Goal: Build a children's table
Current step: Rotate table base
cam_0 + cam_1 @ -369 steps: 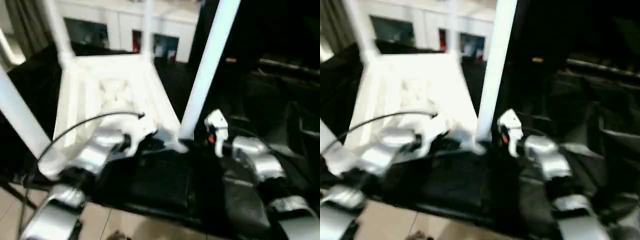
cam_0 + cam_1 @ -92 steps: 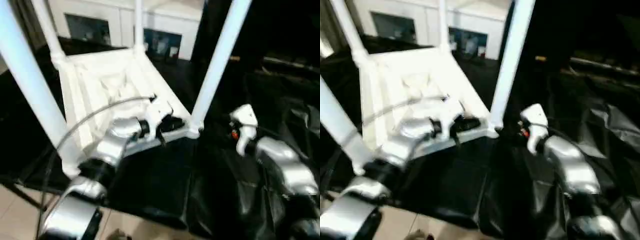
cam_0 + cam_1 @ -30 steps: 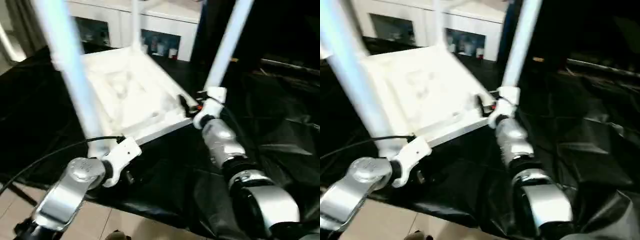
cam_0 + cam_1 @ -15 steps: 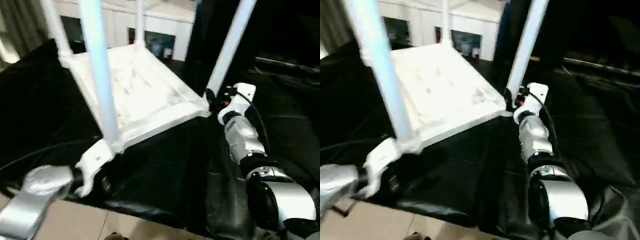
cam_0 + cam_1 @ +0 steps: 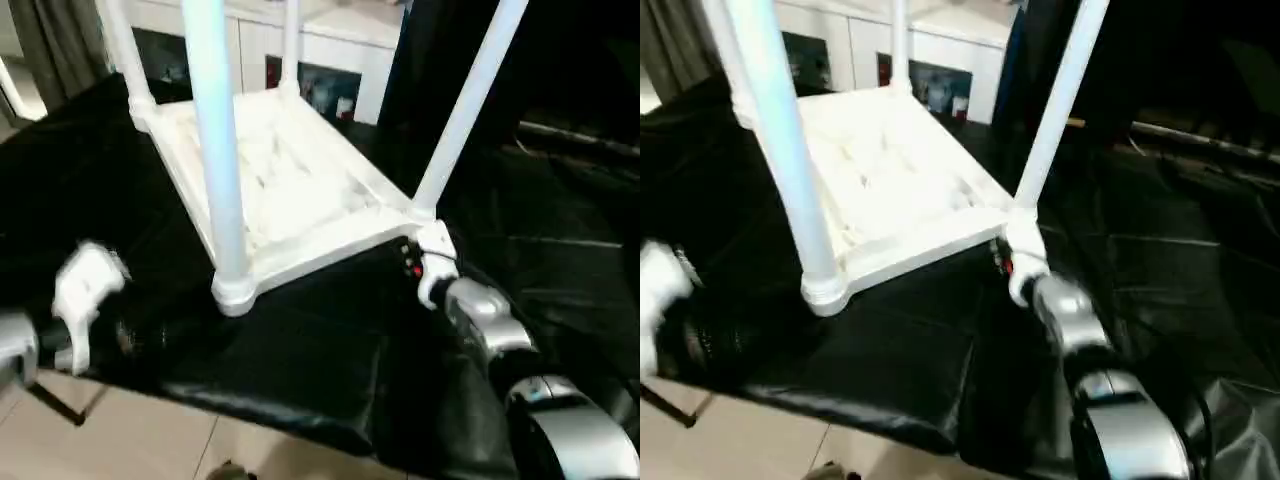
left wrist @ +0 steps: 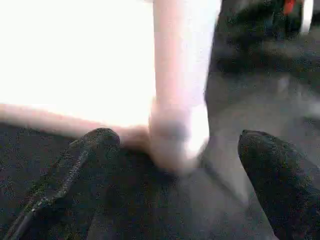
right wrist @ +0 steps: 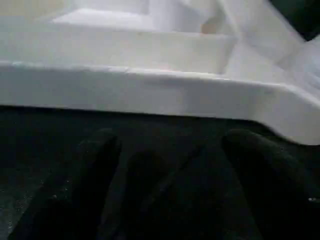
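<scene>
Care is needed: the table [image 5: 290,190] lies upside down with legs fitted; the rim is best taken squarely between the spread, empty right gripper [image 7: 165,150] and left gripper [image 6: 175,145], also spread.

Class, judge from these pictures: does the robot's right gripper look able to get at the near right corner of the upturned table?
Probably yes. The right gripper faces the table's rim with open fingers, only bare black cloth between; the corner leg stands just beside.

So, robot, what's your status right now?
Both grippers open, empty: left, right. Table upside down on black cloth, four legs up. Nothing in the way.
</scene>
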`<state>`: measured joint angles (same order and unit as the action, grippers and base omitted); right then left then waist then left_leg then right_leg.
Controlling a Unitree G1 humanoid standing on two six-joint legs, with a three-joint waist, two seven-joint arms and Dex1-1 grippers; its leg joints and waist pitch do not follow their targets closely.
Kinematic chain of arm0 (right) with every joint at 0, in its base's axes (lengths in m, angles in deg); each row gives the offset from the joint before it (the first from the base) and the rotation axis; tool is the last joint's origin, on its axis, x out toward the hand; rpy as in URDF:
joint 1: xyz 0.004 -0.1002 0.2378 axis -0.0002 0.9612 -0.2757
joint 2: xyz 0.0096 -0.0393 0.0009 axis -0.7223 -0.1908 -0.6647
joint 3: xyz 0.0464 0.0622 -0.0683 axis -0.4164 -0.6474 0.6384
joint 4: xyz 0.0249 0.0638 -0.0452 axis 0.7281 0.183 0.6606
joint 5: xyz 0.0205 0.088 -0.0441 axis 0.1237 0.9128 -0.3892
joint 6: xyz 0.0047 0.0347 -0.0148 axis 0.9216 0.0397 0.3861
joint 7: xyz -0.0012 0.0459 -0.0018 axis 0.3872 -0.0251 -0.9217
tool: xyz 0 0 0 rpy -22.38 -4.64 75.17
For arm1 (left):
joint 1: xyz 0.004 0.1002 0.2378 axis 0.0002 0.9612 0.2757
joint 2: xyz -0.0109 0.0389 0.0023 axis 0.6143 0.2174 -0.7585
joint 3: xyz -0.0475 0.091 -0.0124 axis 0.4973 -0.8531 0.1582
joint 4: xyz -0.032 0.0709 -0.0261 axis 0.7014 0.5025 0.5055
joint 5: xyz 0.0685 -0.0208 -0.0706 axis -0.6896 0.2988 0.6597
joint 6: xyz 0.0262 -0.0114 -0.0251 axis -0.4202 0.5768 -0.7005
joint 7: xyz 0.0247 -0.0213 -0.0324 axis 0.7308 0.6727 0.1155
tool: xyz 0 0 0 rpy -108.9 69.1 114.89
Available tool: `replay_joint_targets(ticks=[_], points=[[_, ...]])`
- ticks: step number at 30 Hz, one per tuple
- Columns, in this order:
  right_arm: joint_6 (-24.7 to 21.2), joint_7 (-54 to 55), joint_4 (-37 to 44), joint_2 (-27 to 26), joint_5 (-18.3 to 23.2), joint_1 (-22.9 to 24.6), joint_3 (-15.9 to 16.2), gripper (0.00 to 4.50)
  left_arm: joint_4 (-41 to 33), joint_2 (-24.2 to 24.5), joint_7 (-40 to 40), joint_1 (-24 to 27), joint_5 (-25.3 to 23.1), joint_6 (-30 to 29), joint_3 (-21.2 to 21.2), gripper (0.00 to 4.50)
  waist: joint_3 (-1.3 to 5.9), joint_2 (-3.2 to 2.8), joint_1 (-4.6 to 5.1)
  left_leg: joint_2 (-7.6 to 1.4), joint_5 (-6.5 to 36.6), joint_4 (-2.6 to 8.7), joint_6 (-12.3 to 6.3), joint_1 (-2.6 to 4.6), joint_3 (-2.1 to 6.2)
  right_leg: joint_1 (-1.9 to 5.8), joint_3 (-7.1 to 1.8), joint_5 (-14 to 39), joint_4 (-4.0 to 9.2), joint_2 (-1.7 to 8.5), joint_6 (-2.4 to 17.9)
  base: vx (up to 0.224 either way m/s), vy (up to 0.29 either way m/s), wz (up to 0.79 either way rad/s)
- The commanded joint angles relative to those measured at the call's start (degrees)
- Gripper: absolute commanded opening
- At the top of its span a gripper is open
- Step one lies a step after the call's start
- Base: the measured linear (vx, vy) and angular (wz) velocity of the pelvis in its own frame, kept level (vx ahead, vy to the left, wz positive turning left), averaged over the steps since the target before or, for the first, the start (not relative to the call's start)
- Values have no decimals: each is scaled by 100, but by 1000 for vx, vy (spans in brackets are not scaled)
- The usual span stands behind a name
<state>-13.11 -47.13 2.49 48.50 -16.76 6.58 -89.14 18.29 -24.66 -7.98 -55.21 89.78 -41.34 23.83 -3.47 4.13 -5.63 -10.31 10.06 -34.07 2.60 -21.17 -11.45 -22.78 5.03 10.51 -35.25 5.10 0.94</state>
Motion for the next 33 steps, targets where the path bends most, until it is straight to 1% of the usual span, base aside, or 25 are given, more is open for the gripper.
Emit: replay_joint_targets(ticks=[1,2,5,6,7,8,10,11,12,13,14,15,16,18,20,21,22,23,24,25,26,27,29,31,33], points=[[-62,144,195,137,88,62,-145,378,57,-101,-18,-94,116,96,-73,444,323,-152,22,-336,2071,528,395,144,188,176,-350,1566,394,377,1046,0,0,0],[-102,286,248,167,102,100,-201,378,179,-282,-94,-296,128,186,-180,444,331,-143,33,-325,2105,514,399,158,184,178,-364,1661,408,394,1013,0,0,0],[-139,528,258,226,-4,135,-206,378,526,-554,-301,-633,-98,438,-393,444,339,-141,35,-306,1961,496,374,160,166,167,-367,1590,422,372,1004,0,0,0],[-161,593,273,235,-55,150,-222,378,734,-668,-388,-788,-242,576,-503,444,365,-116,43,-311,1796,487,335,107,180,222,-367,1433,386,393,1023,0,0,0],[-161,593,273,235,-55,150,-222,378,734,-668,-388,-788,-242,576,-503,444,365,-116,43,-311,1796,487,335,107,180,222,-367,1433,386,393,1023,0,0,0],[-176,613,285,235,-73,156,-232,378,916,-773,-442,-926,-309,676,-592,444,374,-107,44,-304,1643,469,280,117,164,210,-366,1298,379,382,1032,0,0,0],[-208,614,318,231,-88,173,-221,378,1276,-953,-600,-1193,-405,805,-709,444,384,-106,44,-307,1541,464,246,101,167,231,-365,1163,361,387,1071,0,0,0],[-214,610,324,229,-89,176,-216,378,1354,-993,-640,-1251,-425,824,-728,444,379,-100,49,-294,1511,456,210,114,150,212,-361,1111,372,360,1093,0,0,0],[-262,599,384,210,-109,203,-168,378,1728,-1175,-853,-1539,-584,958,-857,444,390,-111,42,-305,1457,451,186,118,154,226,-359,1003,351,376,1145,0,0,0],[-263,599,385,209,-110,204,-167,378,1734,-1178,-857,-1544,-587,960,-860,444,390,-111,42,-305,1457,451,186,118,154,226,-359,1003,351,376,1145,0,0,0],[-302,596,425,186,-123,216,-133,378,1825,-1352,-851,-1718,-543,999,-945,444,387,-110,41,-305,1409,450,168,108,152,234,-357,928,350,381,1181,0,0,0],[-311,595,428,183,-124,217,-126,378,1802,-1415,-804,-1759,-485,983,-974,444,392,-125,36,-312,1421,448,184,114,155,237,-356,923,342,389,1201,0,0,0],[-316,585,428,181,-124,216,-121,378,1755,-1453,-772,-1770,-428,944,-987,444,394,-102,36,-322,1432,450,185,112,160,245,-353,929,345,398,1214,0,0,0],[-344,520,429,167,-149,214,-77,378,1171,-1815,-494,-1867,88,534,-1239,444,396,-90,27,-330,1370,437,175,106,149,252,-354,867,328,415,1290,0,0,0],[-344,509,425,163,-171,209,-63,378,1025,-1922,-439,-1912,199,416,-1360,444,388,-87,19,-330,1331,433,153,112,133,237,-352,797,325,397,1332,0,0,0],[-349,495,419,159,-194,202,-48,378,920,-2024,-385,-1970,283,342,-1496,444,384,-94,5,-332,1369,433,144,127,133,224,-350,842,336,394,1331,0,0,0],[-349,495,419,159,-194,202,-48,378,920,-2024,-385,-1970,283,342,-1496,444,376,-89,-6,-323,1418,436,139,124,132,228,-351,956,351,393,1301,0,0,0],[-336,466,381,147,-224,169,-20,378,767,-2170,-287,-2064,371,234,-1750,444,378,-83,-12,-326,1435,439,141,122,132,234,-352,1009,358,394,1274,0,0,0],[-338,446,360,136,-234,145,-6,378,714,-2251,-220,-2129,388,209,-1907,444,390,-90,-41,-333,1393,433,163,136,138,232,-351,983,349,393,1226,0,0,0],[-348,434,338,118,-245,109,13,378,666,-2360,-161,-2213,387,191,-2089,444,389,-75,-37,-334,1343,438,153,117,137,248,-355,925,342,395,1225,0,0,0],[-358,401,299,86,-260,50,45,378,667,-2514,-110,-2332,393,160,-2257,444,393,-84,-52,-330,1281,432,145,119,134,249,-353,838,337,399,1235,0,0,0],[-358,401,299,86,-260,50,45,378,667,-2514,-110,-2332,393,160,-2257,444,397,-74,-54,-322,1229,425,132,107,131,258,-351,759,325,392,1241,0,0,0],[-361,345,219,22,-311,-54,121,378,762,-2776,-99,-2547,318,169,-2493,444,397,-40,-40,-308,1127,413,91,86,123,277,-352,690,328,388,1241,0,0,0],[-359,332,195,3,-333,-81,140,378,791,-2835,-105,-2600,296,166,-2547,444,402,-36,-35,-310,1083,411,76,68,130,297,-353,690,323,401,1228,0,0,0],[-349,306,157,-51,-366,-122,167,378,927,-2960,-111,-2720,185,237,-2695,444,398,-10,32,-311,1077,403,27,53,134,302,-349,807,346,405,1206,0,0,0]])
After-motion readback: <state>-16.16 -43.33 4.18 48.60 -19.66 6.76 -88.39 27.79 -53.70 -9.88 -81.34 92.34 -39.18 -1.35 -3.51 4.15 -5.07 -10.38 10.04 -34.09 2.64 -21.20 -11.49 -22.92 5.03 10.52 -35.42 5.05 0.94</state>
